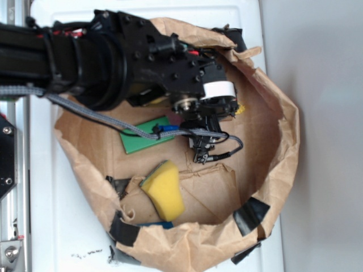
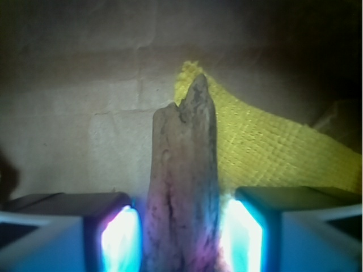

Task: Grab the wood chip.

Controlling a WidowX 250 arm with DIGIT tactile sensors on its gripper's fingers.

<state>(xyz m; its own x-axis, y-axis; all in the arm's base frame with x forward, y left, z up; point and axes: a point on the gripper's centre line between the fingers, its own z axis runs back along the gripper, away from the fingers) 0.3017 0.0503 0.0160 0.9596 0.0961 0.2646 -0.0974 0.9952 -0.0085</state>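
Note:
In the wrist view the wood chip (image 2: 184, 170), a rough brown-grey sliver with a jagged tip, stands between the two fingers of my gripper (image 2: 181, 226) and points away from the camera. The glowing pads (image 2: 122, 238) sit close to its two sides, with a small gap on each. In the exterior view my gripper (image 1: 201, 153) reaches down inside the brown paper bag (image 1: 283, 130), and the arm hides the wood chip there.
A yellow woven cloth lies on the bag's floor just beyond the chip (image 2: 266, 147). A green block (image 1: 144, 136) lies under the arm's cable. The bag's crumpled walls, patched with black tape (image 1: 249, 215), ring the gripper.

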